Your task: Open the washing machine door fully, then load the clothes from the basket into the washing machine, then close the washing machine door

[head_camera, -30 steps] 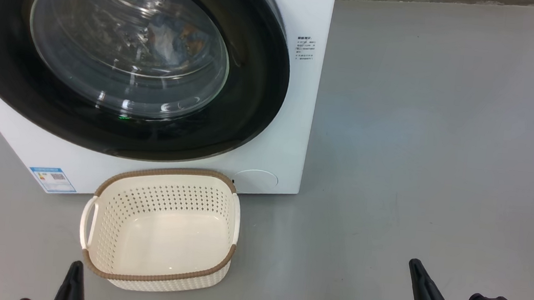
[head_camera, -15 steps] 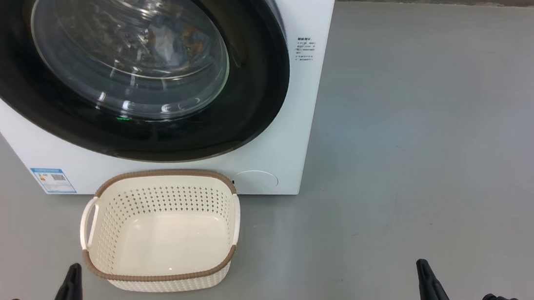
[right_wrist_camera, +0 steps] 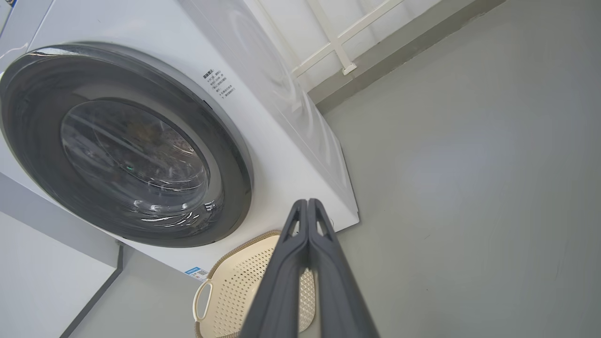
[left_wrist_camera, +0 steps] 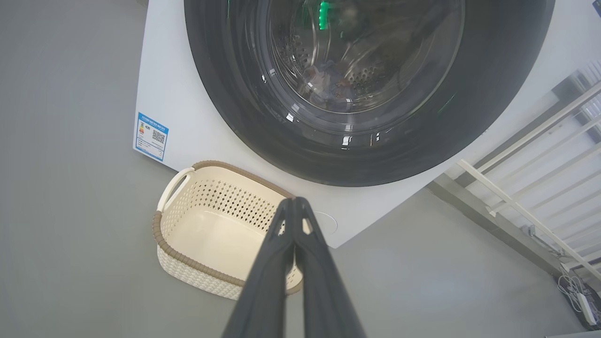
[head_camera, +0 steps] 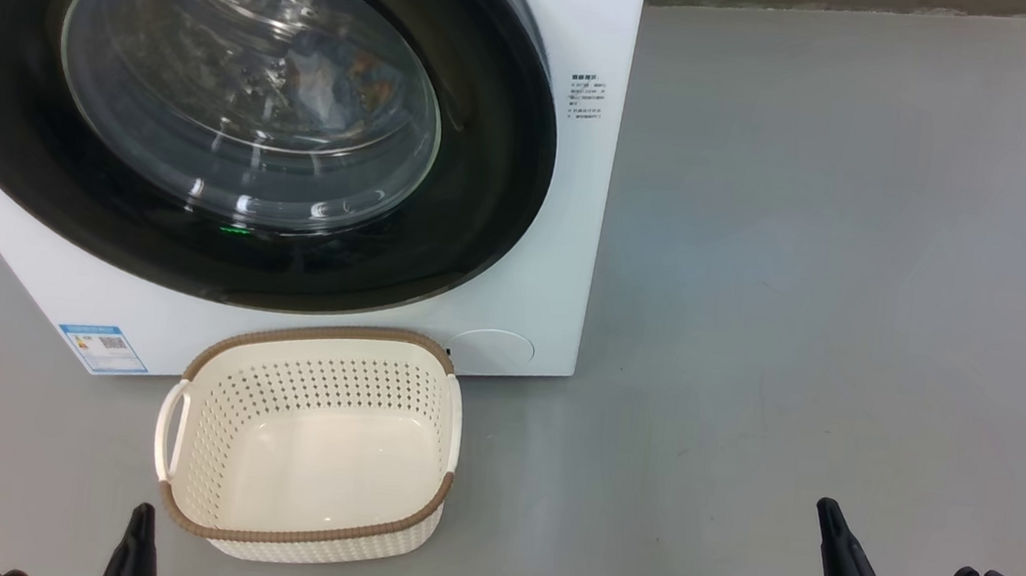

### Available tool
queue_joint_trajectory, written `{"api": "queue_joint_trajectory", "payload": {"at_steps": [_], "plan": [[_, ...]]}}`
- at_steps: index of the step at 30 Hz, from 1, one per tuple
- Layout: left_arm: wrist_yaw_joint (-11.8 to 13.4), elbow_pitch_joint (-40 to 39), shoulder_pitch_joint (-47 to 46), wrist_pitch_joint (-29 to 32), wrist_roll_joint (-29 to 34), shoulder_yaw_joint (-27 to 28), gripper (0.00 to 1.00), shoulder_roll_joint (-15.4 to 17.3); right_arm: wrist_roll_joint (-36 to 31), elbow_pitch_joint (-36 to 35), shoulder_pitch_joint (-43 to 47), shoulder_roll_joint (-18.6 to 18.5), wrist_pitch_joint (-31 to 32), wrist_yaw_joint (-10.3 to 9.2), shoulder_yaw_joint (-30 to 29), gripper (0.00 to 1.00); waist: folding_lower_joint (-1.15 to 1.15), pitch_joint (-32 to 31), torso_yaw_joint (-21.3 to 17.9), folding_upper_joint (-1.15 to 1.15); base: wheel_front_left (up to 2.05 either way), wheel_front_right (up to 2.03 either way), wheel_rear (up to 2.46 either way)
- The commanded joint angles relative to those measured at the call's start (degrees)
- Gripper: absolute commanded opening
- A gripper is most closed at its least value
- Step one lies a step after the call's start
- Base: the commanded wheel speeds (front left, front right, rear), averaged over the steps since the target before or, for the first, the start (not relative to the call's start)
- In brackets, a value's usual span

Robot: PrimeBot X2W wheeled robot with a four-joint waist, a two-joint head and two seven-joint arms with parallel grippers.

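Both clenched empty, my left gripper (head_camera: 140,520) near cream perforated plastic basket (head_camera: 316,377) front rim, right gripper (head_camera: 827,516) well apart.

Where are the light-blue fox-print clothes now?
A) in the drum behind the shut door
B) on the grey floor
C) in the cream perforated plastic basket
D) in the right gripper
A: the light-blue clothes show through the glass of the shut round black-framed washing machine door; the cream perforated basket is empty.
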Motion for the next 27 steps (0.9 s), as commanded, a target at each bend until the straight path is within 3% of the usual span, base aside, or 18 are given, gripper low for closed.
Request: {"api": "queue_joint_trajectory", "payload": {"at_steps": [1, 27], "plan": [[-0.05, -0.89, -2.56, 0.33, -1.64, 0.65, 0.0, 0.98, 1.79, -1.25, -2.5, -0.18, 0.29, -0.11, 0.03, 0.0, 0.0, -0.02, 0.0, 0.0, 0.0, 0.0, 0.0], [-0.09, 0.62, -5.05, 4.77, -18.62, 1.1, 0.0, 1.54, 18.17, -1.11, -3.58, 0.06, 4.65, -0.18, -1.84, 0.0, 0.0, -0.44, 0.04, 0.0, 0.0, 0.0, 0.0]]}}
